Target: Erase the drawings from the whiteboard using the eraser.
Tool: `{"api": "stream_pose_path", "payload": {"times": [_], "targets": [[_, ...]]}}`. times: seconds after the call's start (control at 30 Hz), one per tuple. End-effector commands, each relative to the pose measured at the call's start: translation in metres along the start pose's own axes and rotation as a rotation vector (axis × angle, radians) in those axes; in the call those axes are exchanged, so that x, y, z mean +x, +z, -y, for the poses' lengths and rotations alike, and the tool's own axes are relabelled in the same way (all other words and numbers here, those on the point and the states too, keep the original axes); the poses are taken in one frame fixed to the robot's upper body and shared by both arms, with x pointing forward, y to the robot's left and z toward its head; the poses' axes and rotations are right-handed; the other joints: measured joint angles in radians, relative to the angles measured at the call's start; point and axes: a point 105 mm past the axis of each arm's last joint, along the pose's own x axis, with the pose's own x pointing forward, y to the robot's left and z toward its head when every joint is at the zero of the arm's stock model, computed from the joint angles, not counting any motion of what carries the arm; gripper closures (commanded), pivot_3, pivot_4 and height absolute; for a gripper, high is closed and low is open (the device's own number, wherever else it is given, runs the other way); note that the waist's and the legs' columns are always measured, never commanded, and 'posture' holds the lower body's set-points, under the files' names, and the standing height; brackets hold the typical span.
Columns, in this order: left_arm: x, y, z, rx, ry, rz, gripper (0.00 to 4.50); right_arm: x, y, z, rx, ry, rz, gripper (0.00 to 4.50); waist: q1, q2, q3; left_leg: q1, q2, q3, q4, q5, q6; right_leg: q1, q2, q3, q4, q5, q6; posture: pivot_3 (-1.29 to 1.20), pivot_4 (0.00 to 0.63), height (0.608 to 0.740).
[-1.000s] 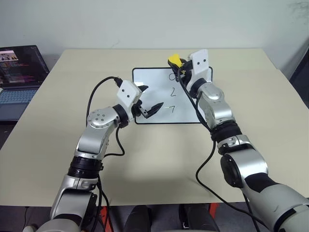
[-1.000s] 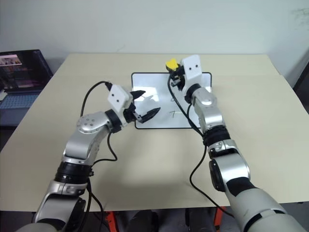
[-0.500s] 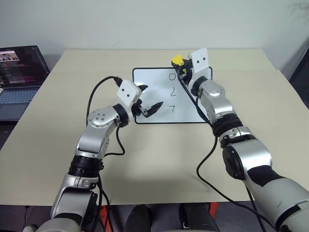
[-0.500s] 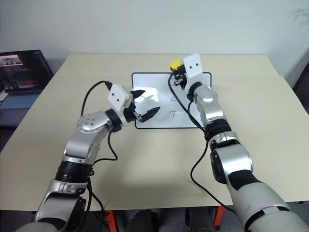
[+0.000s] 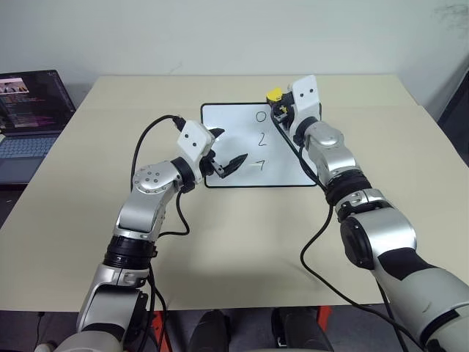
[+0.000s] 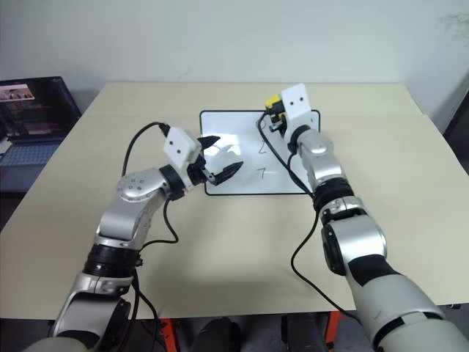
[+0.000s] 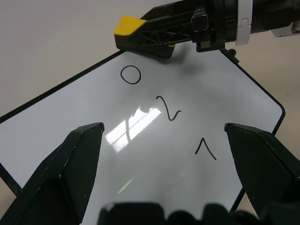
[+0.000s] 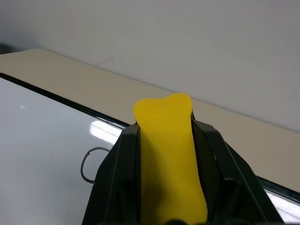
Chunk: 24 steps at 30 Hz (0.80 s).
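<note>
Sitting at the far left edge, well apart from both tools, an open dark laptop (image 5: 29, 110) with a lit screen rests beside the pale beige, matte worktop (image 5: 220, 249). Next comes the left tool (image 5: 225, 163), its two black pointed fingers spread wide and holding nothing; it hangs over the near left part of the small rectangular white glossy whiteboard (image 5: 242, 143), which has a thin black frame and rounded corners. A black cable (image 5: 150, 139) loops from the arm behind that tool.

Just right of the left tool's fingertips, three thin dark hand-drawn marks (image 5: 261, 139) stand in a column on the board's shiny face: a round "0" farthest from the robot, a curly "2" in the middle and a "7" nearest. In the left wrist view the same marks lie between the spread fingers, with a bright glare patch beside the "2".

Farther right, the right tool (image 5: 277, 103) is clamped tight on the small yellow block eraser (image 5: 273, 94), smooth, with rounded lobes at its end. It is held at the board's far edge, close beside the "0"; whether it touches the surface cannot be told.
</note>
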Motion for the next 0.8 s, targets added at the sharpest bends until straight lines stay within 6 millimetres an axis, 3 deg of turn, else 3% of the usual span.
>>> {"api": "stream_pose_path", "payload": {"times": [0.03, 0.3, 0.8], "targets": [[-0.004, 0.022, -0.007, 0.048, 0.028, 0.064, 0.0, 0.001, 0.008, -0.009, 0.003, 0.024, 0.034, 3.27, 0.0, 0.0, 0.0, 0.0, 0.0, 0.0, 0.0, 0.0, 0.0, 0.0, 0.0, 0.0, 0.0, 0.0, 0.0, 0.0, 0.15, 0.74], [-0.009, 0.024, -0.011, 0.058, 0.044, 0.059, 0.0, -0.006, -0.015, -0.03, 0.03, 0.067, -0.013, 3.27, 0.0, 0.0, 0.0, 0.0, 0.0, 0.0, 0.0, 0.0, 0.0, 0.0, 0.0, 0.0, 0.001, 0.0, 0.0, 0.0, 0.15, 0.74], [-0.009, 0.026, -0.014, 0.059, 0.061, 0.059, 0.0, -0.017, -0.035, -0.029, 0.0, 0.068, -0.105, 3.27, 0.002, 0.0, -0.001, 0.001, 0.0, -0.001, 0.001, -0.001, 0.001, 0.001, 0.0, 0.0, 0.001, 0.0, 0.0, 0.0, 0.15, 0.74]]}}
